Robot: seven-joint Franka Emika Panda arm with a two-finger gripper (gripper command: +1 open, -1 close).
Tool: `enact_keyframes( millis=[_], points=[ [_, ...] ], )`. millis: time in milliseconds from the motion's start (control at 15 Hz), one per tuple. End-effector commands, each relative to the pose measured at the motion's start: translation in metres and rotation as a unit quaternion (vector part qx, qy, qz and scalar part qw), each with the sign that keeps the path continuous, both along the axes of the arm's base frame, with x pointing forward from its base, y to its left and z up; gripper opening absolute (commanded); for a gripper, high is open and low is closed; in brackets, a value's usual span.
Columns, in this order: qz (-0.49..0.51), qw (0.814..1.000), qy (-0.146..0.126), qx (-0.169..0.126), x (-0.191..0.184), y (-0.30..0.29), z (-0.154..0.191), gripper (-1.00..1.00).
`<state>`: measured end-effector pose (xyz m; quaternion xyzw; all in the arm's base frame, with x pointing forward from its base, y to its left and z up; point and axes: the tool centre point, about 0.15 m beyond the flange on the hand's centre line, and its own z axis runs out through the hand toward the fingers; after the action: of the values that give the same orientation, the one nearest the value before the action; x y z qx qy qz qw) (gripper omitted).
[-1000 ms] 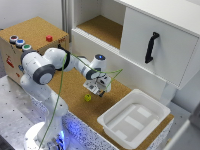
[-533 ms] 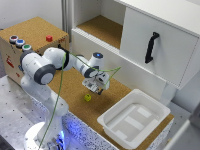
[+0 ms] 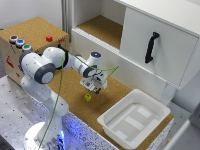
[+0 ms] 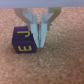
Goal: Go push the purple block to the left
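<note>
Over the last 1 second the arm has moved its wrist a little at about the same height, so the gripper (image 3: pixel 95 90) still hangs just above the cork worktop (image 3: pixel 120 92).

The purple block (image 4: pixel 23 40) sits flat on the worktop. In the wrist view it shows yellow letters on its faces and lies tight against the gripper (image 4: pixel 39 34), at roughly 9 o'clock from the fingertips. In the exterior view the purple block itself cannot be made out; only a small yellow-green piece (image 3: pixel 87 97) shows on the cork at about 7 o'clock from the gripper, and I cannot tell whether that is part of the same block.

The placement reads as a setup for a shove, not a grasp: the fingers stand beside the block, not around it, so a sideways sweep would carry it along the cork. Low height matters here, because a contact near the block's base should slide it without tipping.

The gripper's 2 fingers are drawn nearly together, with only a thin slit between them and nothing held in that slit. One finger (image 4: pixel 34 31) appears to touch, or all but touch, the block's near edge.
</note>
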<state>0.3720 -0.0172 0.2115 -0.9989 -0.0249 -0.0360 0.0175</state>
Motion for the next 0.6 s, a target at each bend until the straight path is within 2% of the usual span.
enact_keyframes(
  millis=[0, 533],
  points=[
    [-0.012, 1.0, -0.003, 0.011, 0.009, 0.029, -0.004, -1.0],
    [0.004, 1.0, 0.01, -0.008, 0.02, 0.067, -0.003, -1.0]
  ],
)
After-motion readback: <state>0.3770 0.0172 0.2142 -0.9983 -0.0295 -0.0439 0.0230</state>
